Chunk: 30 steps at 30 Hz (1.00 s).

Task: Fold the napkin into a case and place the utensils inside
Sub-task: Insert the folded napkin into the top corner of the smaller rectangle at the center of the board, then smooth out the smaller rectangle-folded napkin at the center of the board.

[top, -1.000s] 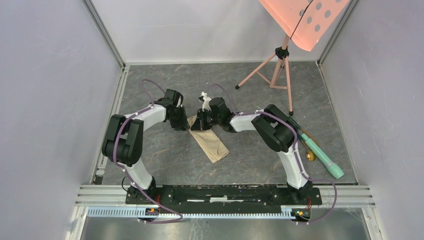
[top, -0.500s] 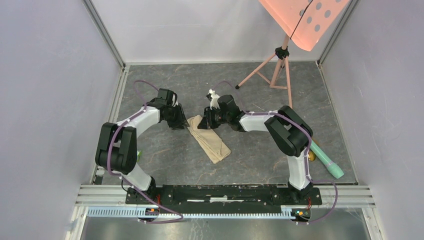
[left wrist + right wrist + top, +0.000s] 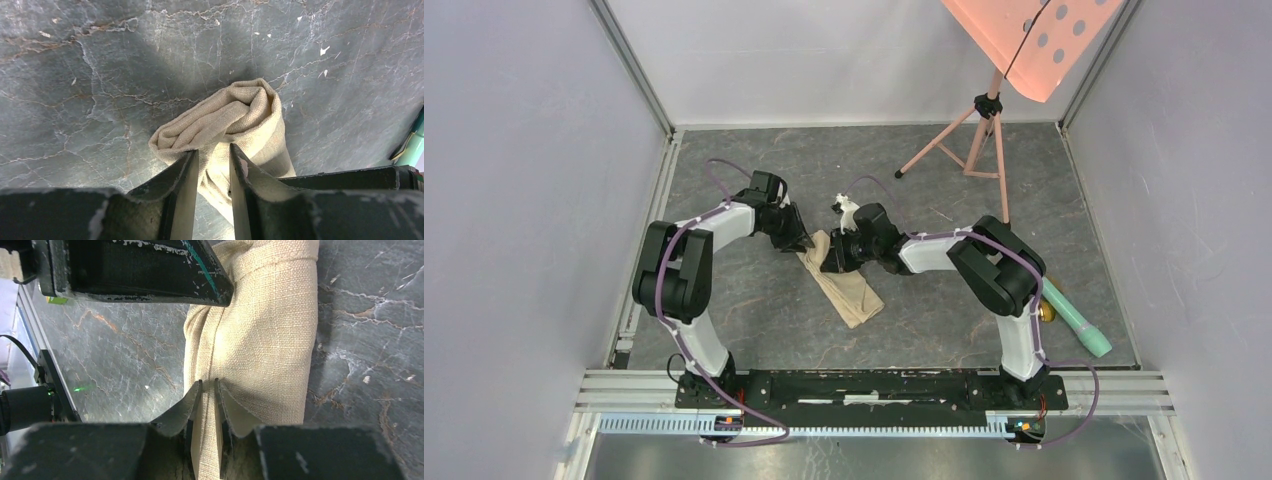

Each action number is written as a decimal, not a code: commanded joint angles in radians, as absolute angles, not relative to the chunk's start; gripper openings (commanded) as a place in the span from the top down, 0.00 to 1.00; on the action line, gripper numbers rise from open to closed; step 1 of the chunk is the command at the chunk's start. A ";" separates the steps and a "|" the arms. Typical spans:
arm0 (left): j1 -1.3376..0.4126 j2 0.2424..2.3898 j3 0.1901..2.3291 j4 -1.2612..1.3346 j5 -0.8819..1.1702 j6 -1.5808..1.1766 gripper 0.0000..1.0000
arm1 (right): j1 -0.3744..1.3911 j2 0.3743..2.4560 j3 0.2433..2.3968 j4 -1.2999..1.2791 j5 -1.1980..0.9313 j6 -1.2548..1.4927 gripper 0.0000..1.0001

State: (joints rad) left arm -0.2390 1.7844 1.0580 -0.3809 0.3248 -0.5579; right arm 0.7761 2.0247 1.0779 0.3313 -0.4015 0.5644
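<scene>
The beige napkin [image 3: 846,288] lies as a long narrow folded strip on the grey floor, running from the centre toward the near right. Its far end is bunched into a soft roll [image 3: 235,112]. My left gripper [image 3: 212,150] sits at that far end [image 3: 804,240], its fingers part open over a thick fold of cloth. My right gripper [image 3: 209,382] comes from the right [image 3: 832,262] and pinches a raised seam along the strip's upper layer. A gold utensil [image 3: 1046,313] peeks out near the right arm's base, mostly hidden.
A mint-green cylinder [image 3: 1079,325] lies at the right beside the right arm. A pink tripod stand [image 3: 969,140] with an orange perforated panel stands at the back right. Metal rails edge the left side and the near edge of the floor.
The left gripper has barely moved at the napkin's far end. The right gripper has shifted slightly at about the same height, and the far end is now bunched up.
</scene>
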 commanded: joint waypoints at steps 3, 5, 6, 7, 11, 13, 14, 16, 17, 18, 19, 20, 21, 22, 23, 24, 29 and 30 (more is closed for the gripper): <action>-0.245 1.699 1.055 -0.403 0.263 -0.564 0.61 | 0.782 1.921 1.113 0.219 -0.375 0.457 0.75; -0.245 1.624 1.040 -0.430 0.252 -0.561 0.58 | 0.789 1.866 1.108 0.164 -0.368 0.390 0.68; -0.246 1.579 1.029 -0.444 0.237 -0.566 0.57 | 0.796 1.842 1.110 0.114 -0.351 0.352 0.64; -0.245 1.541 1.019 -0.466 0.220 -0.580 0.55 | 0.803 1.817 1.114 0.063 -0.337 0.297 0.60; -0.244 1.419 0.914 -0.511 0.240 -0.678 0.48 | 0.859 1.743 1.133 -0.136 -0.220 0.142 0.42; -0.244 1.364 0.842 -0.503 0.279 -0.740 0.48 | 0.894 1.717 1.144 -0.204 -0.148 0.100 0.37; -0.245 1.336 0.802 -0.480 0.305 -0.772 0.48 | 0.913 1.704 1.146 -0.225 -0.120 0.084 0.35; -0.246 1.293 0.704 -0.416 0.383 -0.855 0.48 | 0.942 1.700 1.158 -0.275 -0.055 0.065 0.34; -0.245 1.277 0.672 -0.386 0.412 -0.885 0.49 | 0.956 1.705 1.168 -0.294 -0.028 0.057 0.35; -0.247 1.269 0.632 -0.346 0.452 -0.923 0.50 | 0.966 1.712 1.175 -0.312 -0.007 0.052 0.36; -0.252 1.263 0.600 -0.298 0.484 -0.956 0.51 | 0.977 1.722 1.185 -0.324 0.023 0.046 0.37; -0.259 1.263 0.567 -0.251 0.511 -0.993 0.51 | 0.986 1.730 1.191 -0.334 0.041 0.044 0.39; -0.269 1.269 0.546 -0.219 0.528 -1.015 0.52 | 0.997 1.739 1.195 -0.337 0.057 0.042 0.40; -0.275 1.277 0.534 -0.207 0.536 -1.024 0.52 | 1.008 1.746 1.200 -0.338 0.071 0.041 0.42; -0.282 1.288 0.532 -0.204 0.537 -1.028 0.52 | 1.015 1.753 1.206 -0.339 0.084 0.041 0.43; -0.288 1.299 0.529 -0.193 0.540 -1.035 0.52 | 1.025 1.763 1.214 -0.341 0.094 0.041 0.43; -0.328 1.328 0.499 -0.145 0.521 -1.114 0.50 | 1.047 1.804 1.229 -0.341 0.114 0.047 0.45; -0.337 1.333 0.496 -0.145 0.509 -1.127 0.51 | 1.051 1.808 1.229 -0.339 0.120 0.050 0.45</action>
